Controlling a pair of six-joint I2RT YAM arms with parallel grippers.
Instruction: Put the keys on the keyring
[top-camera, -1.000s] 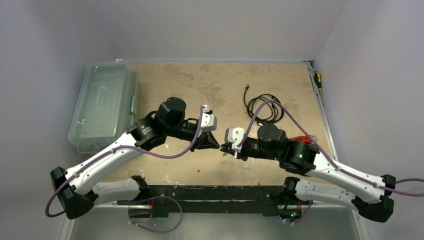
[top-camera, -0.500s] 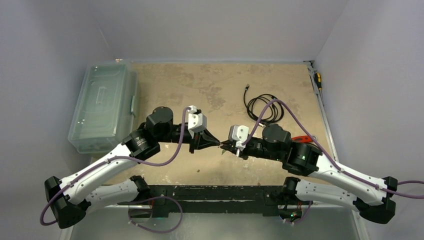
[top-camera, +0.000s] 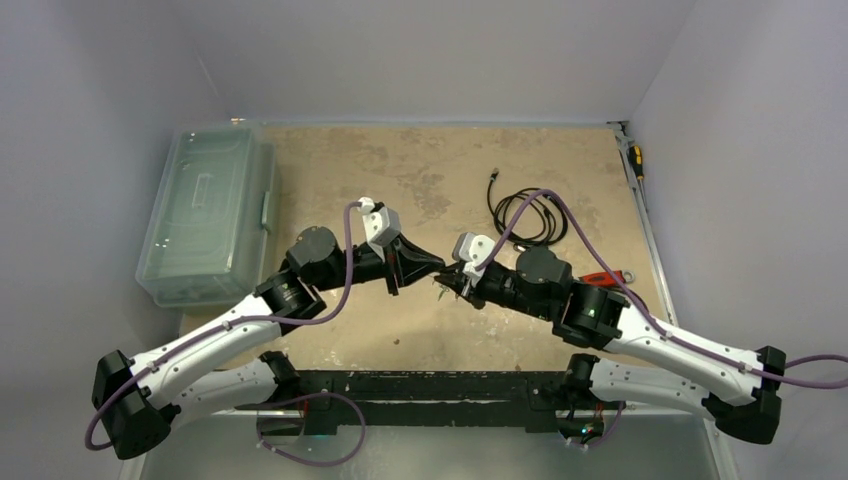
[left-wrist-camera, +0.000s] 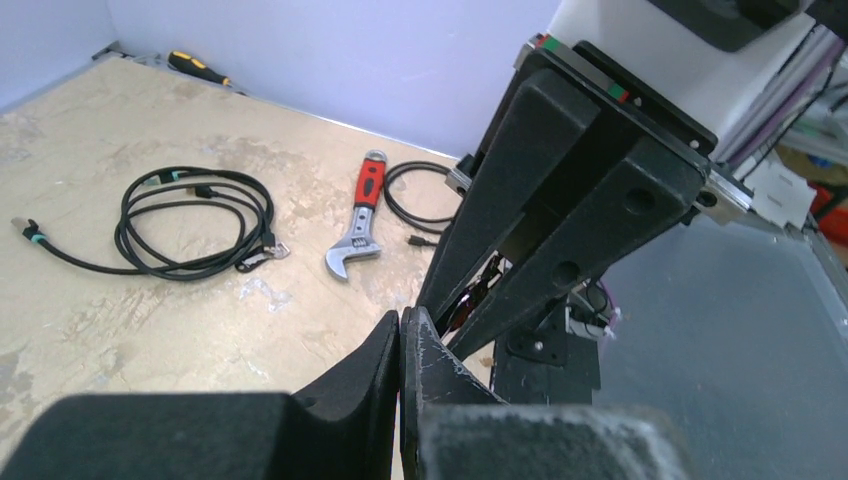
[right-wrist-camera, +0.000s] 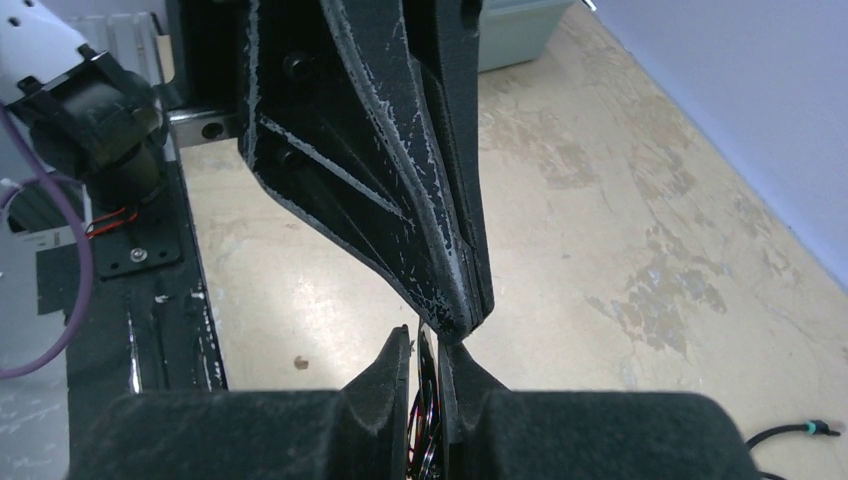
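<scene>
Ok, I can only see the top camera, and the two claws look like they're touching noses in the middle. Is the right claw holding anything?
Observer: Yes. On the right wrist camera, the right gripper is pinching a thin silvery piece edge-on. Too little of it shows to say whether it's a key or the ring.
Child: And the left claw?
Observer: On the left wrist camera, the left gripper has its fingers pressed flat together, with nothing showing between them.
</scene>
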